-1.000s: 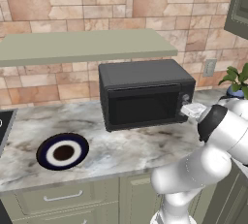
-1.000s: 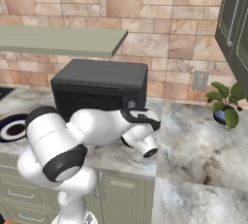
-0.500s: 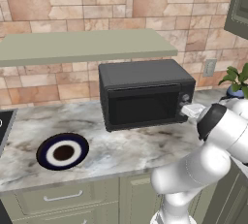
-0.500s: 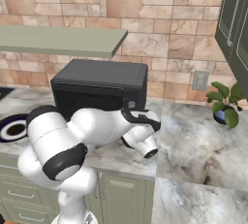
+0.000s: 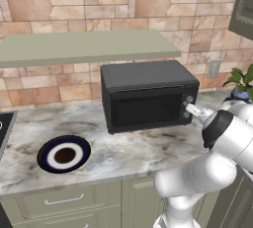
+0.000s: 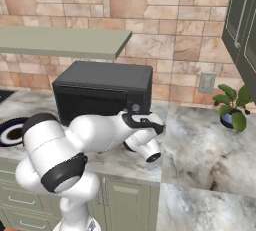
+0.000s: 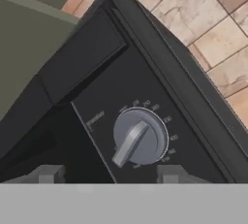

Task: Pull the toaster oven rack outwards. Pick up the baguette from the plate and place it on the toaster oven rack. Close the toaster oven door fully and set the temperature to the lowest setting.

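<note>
Left base view: the toaster oven (image 5: 148, 96) sits on the table (image 5: 128, 148) with its toaster oven door (image 5: 147, 105) shut; the plate (image 5: 64, 154) lies bare at its 8 o'clock.

Right base view: the end effector (image 6: 135, 111) meets the oven's knob panel.

Hand view: the temperature knob (image 7: 139, 136) sits dead ahead between parted fingertips (image 7: 169, 173), apparently not pinching it. Its pointer runs 1 to 7 o'clock.

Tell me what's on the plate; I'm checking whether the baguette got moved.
The plate shows its brown centre and white ring bare. The toaster oven door is closed; its dark glass hides the inside.
</note>
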You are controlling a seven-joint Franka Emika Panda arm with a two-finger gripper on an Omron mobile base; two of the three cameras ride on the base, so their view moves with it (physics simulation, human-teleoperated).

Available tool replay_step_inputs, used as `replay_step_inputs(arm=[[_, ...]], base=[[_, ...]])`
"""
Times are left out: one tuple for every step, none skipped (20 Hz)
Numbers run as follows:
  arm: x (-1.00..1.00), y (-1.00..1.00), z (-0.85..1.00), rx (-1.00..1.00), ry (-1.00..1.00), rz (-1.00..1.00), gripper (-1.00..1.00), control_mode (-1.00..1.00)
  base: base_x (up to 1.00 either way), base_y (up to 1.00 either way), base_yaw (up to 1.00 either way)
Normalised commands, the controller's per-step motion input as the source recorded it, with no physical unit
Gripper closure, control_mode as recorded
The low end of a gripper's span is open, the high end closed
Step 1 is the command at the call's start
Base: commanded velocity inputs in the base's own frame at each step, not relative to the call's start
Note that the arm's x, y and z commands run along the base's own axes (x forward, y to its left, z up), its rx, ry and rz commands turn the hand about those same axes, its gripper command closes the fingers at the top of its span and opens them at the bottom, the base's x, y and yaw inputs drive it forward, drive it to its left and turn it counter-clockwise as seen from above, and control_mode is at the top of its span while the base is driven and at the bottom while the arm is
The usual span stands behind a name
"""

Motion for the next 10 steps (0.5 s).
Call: replay_step_inputs(arm=[[0.11, -0.16, 0.10, 0.13, 0.15, 0.00, -1.00, -1.00], [0.09, -0.14, 0.04, 0.11, 0.15, 0.00, -1.00, -1.00], [0.08, -0.12, 0.05, 0.12, 0.16, 0.00, -1.00, -1.00], [0.09, -0.15, 0.05, 0.13, 0.17, 0.00, -1.00, -1.00], [0.09, -0.25, 0.07, 0.15, 0.16, 0.00, -1.00, -1.00], [0.11, -0.31, 0.11, 0.17, 0.17, 0.00, -1.00, -1.00], [0.11, -0.31, 0.10, 0.17, 0.17, 0.00, -1.00, -1.00], [0.13, -0.36, 0.09, 0.19, 0.20, 0.00, -1.00, -1.00], [0.10, -0.39, 0.07, 0.20, 0.19, 0.00, -1.00, -1.00], [0.04, -0.46, 0.00, 0.23, 0.16, 0.00, -1.00, -1.00]], base=[[0.00, 0.00, 0.00], [0.00, 0.00, 0.00], [0.00, 0.00, 0.00], [0.00, 0.00, 0.00], [0.00, 0.00, 0.00], [0.00, 0.00, 0.00], [0.00, 0.00, 0.00], [0.00, 0.00, 0.00], [0.00, 0.00, 0.00], [0.00, 0.00, 0.00]])
